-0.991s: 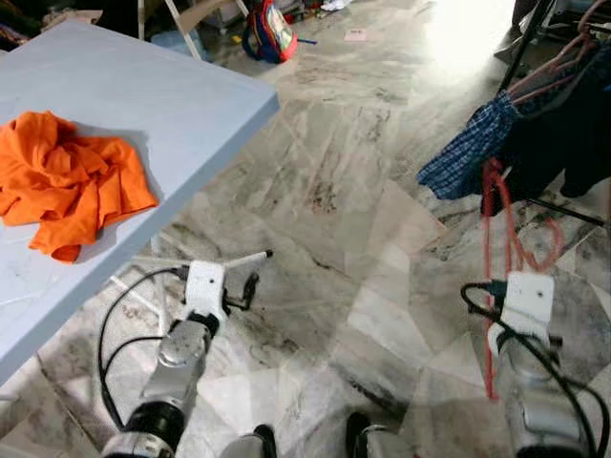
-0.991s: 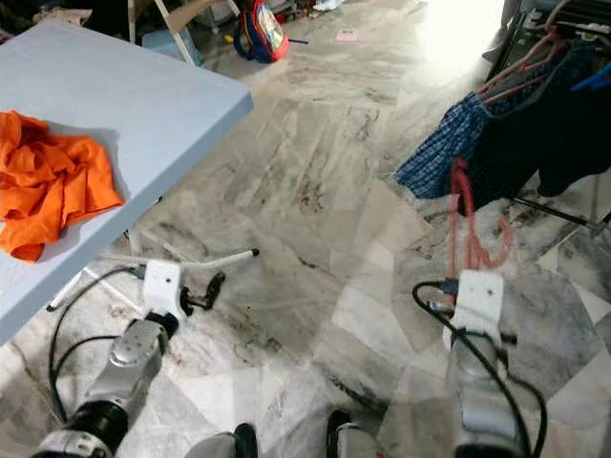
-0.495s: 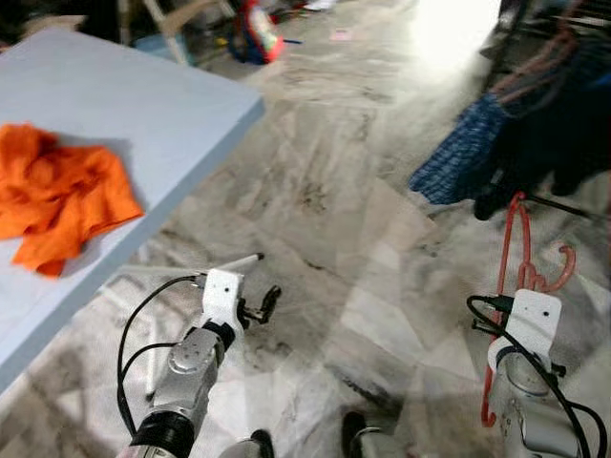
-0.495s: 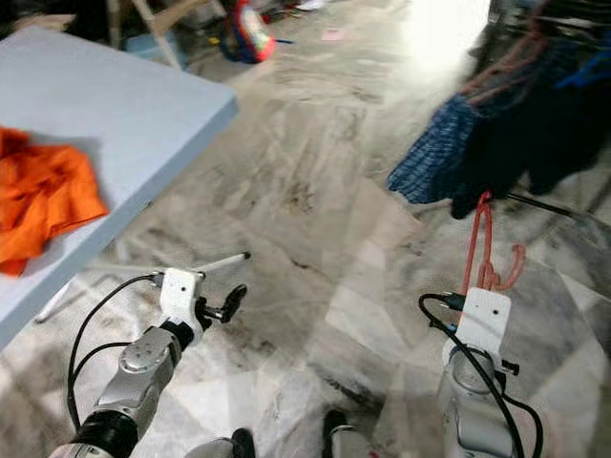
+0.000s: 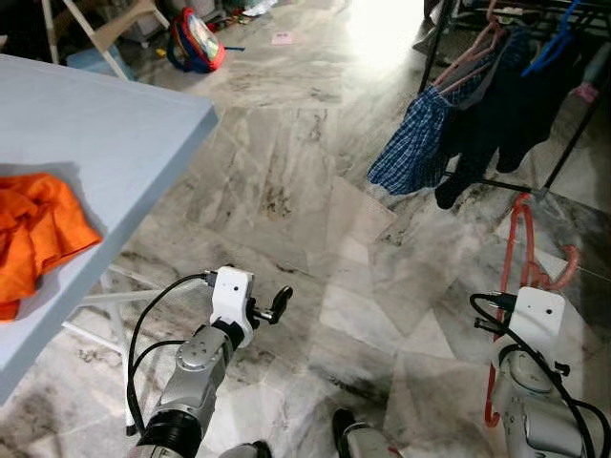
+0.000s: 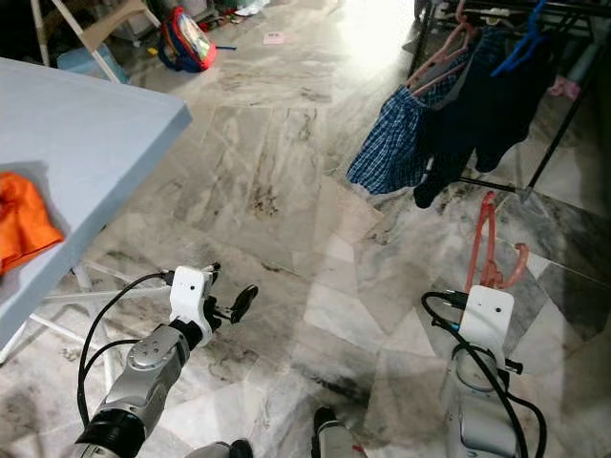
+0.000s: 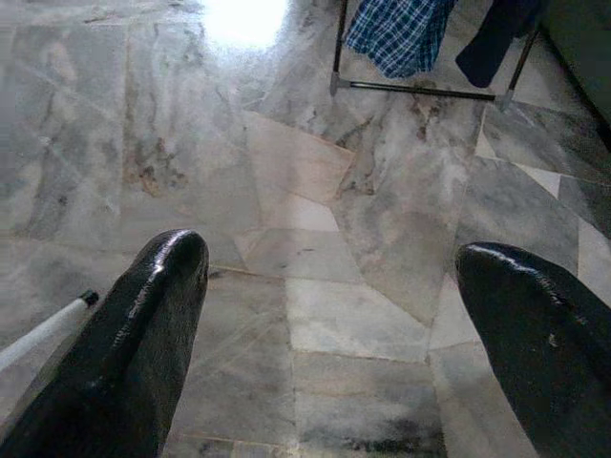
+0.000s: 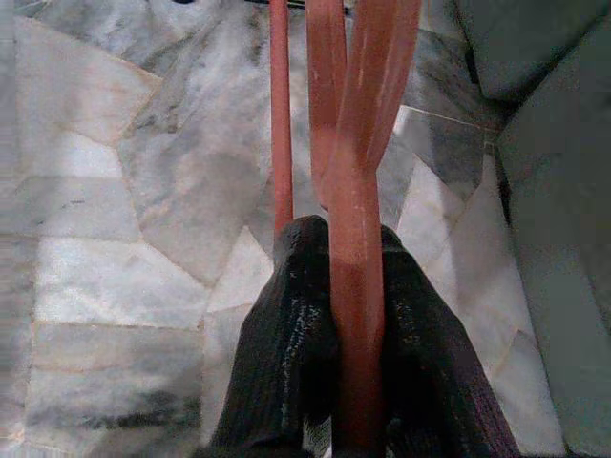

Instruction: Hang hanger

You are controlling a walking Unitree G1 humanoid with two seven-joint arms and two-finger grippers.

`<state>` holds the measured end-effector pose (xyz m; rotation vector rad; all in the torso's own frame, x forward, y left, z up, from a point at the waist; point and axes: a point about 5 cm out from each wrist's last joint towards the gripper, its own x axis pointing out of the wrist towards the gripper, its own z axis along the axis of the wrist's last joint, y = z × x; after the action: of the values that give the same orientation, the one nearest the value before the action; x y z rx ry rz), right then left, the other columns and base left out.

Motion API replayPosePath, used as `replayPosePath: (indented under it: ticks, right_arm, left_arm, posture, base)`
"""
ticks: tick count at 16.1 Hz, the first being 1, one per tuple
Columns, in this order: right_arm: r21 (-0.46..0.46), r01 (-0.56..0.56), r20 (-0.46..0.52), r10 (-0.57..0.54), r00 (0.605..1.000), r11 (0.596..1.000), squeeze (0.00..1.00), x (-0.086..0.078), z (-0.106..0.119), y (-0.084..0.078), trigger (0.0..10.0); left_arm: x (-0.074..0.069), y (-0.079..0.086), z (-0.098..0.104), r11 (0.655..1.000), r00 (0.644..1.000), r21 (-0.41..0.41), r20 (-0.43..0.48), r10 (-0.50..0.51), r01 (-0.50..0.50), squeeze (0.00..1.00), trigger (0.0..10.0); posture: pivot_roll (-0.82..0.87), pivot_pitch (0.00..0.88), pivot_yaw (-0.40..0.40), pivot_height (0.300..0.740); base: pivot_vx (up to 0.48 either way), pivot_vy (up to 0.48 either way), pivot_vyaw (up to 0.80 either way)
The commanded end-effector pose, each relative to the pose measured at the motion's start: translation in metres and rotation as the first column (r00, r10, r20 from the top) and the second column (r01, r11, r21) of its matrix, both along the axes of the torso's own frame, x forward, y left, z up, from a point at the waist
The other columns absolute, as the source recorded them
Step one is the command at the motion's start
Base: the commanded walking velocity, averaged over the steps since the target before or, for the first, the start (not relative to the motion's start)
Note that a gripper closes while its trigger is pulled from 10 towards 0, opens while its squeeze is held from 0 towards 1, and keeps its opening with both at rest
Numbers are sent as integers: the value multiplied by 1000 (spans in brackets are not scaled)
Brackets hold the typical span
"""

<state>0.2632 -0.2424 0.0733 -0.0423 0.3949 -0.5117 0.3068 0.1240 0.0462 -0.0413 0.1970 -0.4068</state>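
My right gripper [image 8: 353, 277] is shut on a red plastic hanger [image 5: 520, 248], held low at my right side; its hook [image 5: 568, 267] curls up and its frame runs above and below the wrist. Its black fingers [image 8: 296, 334] pinch the hanger's stem [image 8: 355, 210]. A black clothes rack [image 5: 563, 143] stands ahead to the right, with a blue plaid shirt [image 5: 415, 143] and dark garments [image 5: 496, 114] hanging on it. My left gripper [image 5: 272, 307] is open and holds nothing, low over the marble floor; its fingertips [image 7: 162, 286] stand wide apart.
A light blue table [image 5: 105, 124] is on my left with an orange cloth [image 5: 33, 239] on it; its white legs [image 5: 110, 296] reach the floor. A colourful backpack [image 5: 196, 40] and a wooden chair [image 5: 105, 29] lie far back left. Marble floor [image 5: 305, 172] stretches toward the rack.
The camera has turned right, so the table and orange cloth slid left and more of the rack shows. The hanger stays in my right gripper; the left arm hangs much as before.
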Motion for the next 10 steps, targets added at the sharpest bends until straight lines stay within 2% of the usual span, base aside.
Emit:
replayPosePath:
  ticks: [1,5,10]
  right_arm:
    - [2,-13,-18,13,1000,1000,0,-1,-4,4,10000]
    - [-8,-49,-45,49,998,999,0,-4,-8,8,10000]
    - [-27,-25,-42,24,999,999,0,-5,-4,1,10000]
  left_arm:
    - [-8,3,-11,1000,999,-4,-45,16,-16,0,10000]
    - [-12,-5,-16,1000,998,-14,-60,19,-20,0,10000]
    - [-7,-14,-17,1000,997,-13,-78,-4,3,0,10000]
  posture:
    - [-60,204,29,740]
    - [-57,170,3,740]
    - [-122,191,7,740]
  base:
    - [0,0,0]
    - [0,0,0]
    - [0,0,0]
